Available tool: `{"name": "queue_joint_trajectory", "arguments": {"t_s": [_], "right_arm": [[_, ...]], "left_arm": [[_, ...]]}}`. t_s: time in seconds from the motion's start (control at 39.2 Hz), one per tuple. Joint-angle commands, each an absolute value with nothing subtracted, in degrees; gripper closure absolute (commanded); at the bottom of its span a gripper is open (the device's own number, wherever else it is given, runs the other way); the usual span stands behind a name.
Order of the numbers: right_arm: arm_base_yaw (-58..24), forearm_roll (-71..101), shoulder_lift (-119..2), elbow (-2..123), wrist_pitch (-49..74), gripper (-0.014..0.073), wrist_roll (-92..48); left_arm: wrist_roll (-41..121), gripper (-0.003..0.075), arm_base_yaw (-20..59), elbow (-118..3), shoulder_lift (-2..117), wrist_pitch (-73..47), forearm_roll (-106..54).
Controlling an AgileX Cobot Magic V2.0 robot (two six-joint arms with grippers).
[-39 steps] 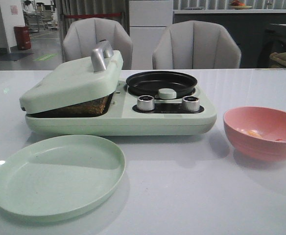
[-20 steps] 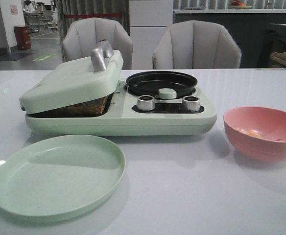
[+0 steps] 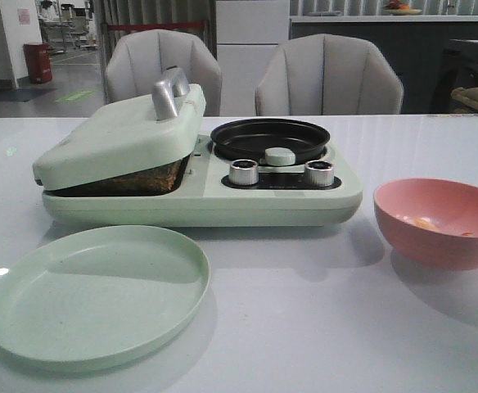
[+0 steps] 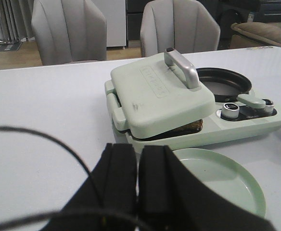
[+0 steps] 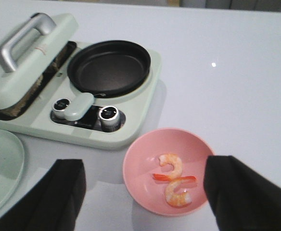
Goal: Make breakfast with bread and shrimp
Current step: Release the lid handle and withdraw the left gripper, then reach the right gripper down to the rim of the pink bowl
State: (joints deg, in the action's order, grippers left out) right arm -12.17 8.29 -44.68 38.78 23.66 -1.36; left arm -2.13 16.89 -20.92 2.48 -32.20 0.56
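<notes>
The bread lies inside the pale green breakfast maker, clamped under its tilted lid; only a brown edge shows, also in the left wrist view. Two shrimp lie in the pink bowl, which stands at the right in the front view. My right gripper is open and empty above the bowl, its fingers either side of it. My left gripper is shut and empty, high over the table in front of the maker. Neither gripper shows in the front view.
An empty black round pan sits on the maker's right half, with two knobs in front. An empty pale green plate lies at the front left. Two grey chairs stand behind the table.
</notes>
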Motion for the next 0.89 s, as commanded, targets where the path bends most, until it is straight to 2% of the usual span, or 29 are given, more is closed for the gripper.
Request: {"name": "queue_joint_trajectory", "arguments": {"t_s": [0.0, 0.36, 0.59, 0.87], "right_arm": [[-9.6, 8.8, -50.2, 44.8, 22.6, -0.0011, -1.1], [1.9, 15.8, -69.2, 56.1, 27.5, -0.0011, -3.1], [3.9, 15.8, -80.7, 61.8, 33.1, -0.0011, -7.0], [4.0, 18.9, -91.6, 62.3, 33.2, -0.0010, -12.8]], "left_arm": [[-2.5, 0.0586, 17.0, -22.4, 3.2, -28.0, 0.0], [-2.5, 0.0585, 17.0, -22.4, 3.2, -28.0, 0.0], [-2.5, 0.0586, 17.0, -22.4, 3.2, -28.0, 0.0], [-2.5, 0.0586, 17.0, -22.4, 3.2, -28.0, 0.0]]}}
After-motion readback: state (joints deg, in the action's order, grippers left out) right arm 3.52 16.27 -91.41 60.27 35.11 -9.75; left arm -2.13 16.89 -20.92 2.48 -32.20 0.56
